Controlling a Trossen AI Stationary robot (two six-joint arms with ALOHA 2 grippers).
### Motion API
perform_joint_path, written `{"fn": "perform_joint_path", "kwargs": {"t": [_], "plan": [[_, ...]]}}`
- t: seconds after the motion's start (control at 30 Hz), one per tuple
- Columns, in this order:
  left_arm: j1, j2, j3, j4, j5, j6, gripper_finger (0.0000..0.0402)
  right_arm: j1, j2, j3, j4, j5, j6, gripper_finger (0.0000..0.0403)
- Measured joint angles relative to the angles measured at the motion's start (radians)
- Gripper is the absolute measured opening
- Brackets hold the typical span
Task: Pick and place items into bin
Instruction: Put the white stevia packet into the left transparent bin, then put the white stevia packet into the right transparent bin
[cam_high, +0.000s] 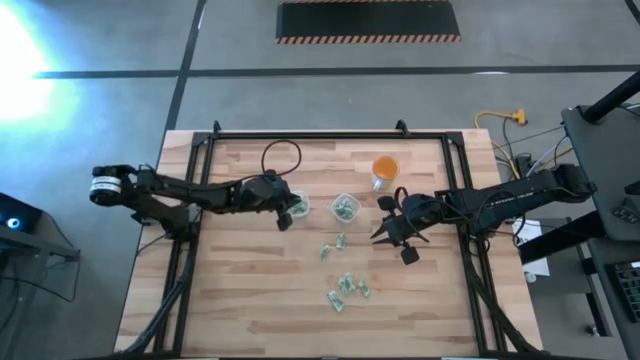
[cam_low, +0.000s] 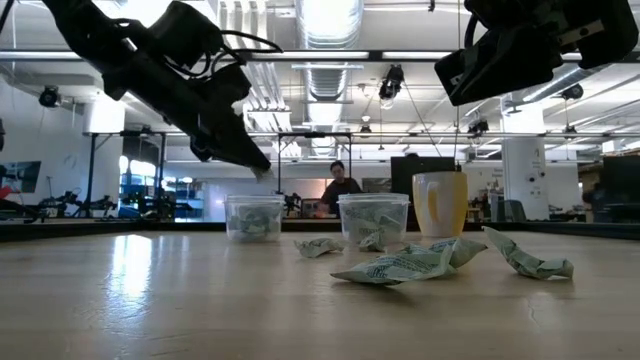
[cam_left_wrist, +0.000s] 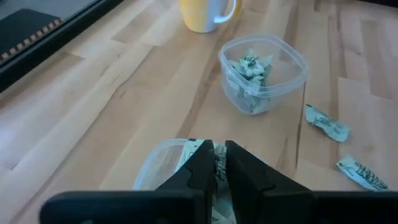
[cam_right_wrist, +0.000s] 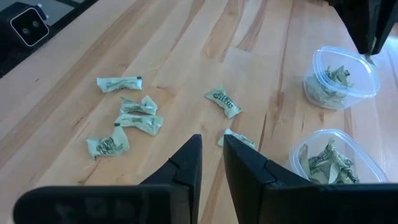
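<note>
Two clear plastic cups serve as bins on the wooden table, each with wrappers inside: the left cup (cam_high: 298, 206) and the middle cup (cam_high: 345, 207). My left gripper (cam_high: 287, 217) hangs just above the left cup's (cam_left_wrist: 155, 171) rim, shut on a pale green-and-white wrapper (cam_left_wrist: 219, 165). Loose wrappers lie nearer the front (cam_high: 345, 288) and by the middle (cam_high: 333, 246). My right gripper (cam_high: 383, 233) hovers right of them, slightly open and empty (cam_right_wrist: 211, 155). My left gripper pinches a wrapper (cam_left_wrist: 219, 167) between its two fingertips, which slant down from the table's left side. The wrapper shows only as a thin strip in the narrow gap, clear of the table and above the left cup's opening (cam_low: 253, 200).
An orange cup (cam_high: 384, 170) stands at the back, right of the middle cup. A black cable loop (cam_high: 281, 156) arches above my left gripper. A black frame (cam_high: 330, 136) runs along the table's edges. Bare wood lies toward the near edge.
</note>
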Motion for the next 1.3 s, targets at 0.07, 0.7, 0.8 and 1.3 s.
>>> {"fn": "perform_joint_path", "kwargs": {"t": [0.07,0.7,0.8,1.3], "plan": [[0.000,0.000,0.000,0.000,-0.001,0.000,0.0036,0.000,0.000,0.000,0.000,0.000,0.003,0.0057],[-0.017,-0.019,0.001,-0.045,0.026,-0.029,0.0144,0.000,0.001,-0.009,0.014,0.000,0.004,0.0057],[-0.051,-0.051,0.004,-0.043,0.037,-0.027,0.0144,0.000,0.003,-0.042,0.085,0.000,0.004,0.0057],[-0.403,-0.205,0.005,-0.026,-0.081,0.062,0.0144,0.000,0.003,-0.217,0.412,-0.112,0.087,0.0057]]}}
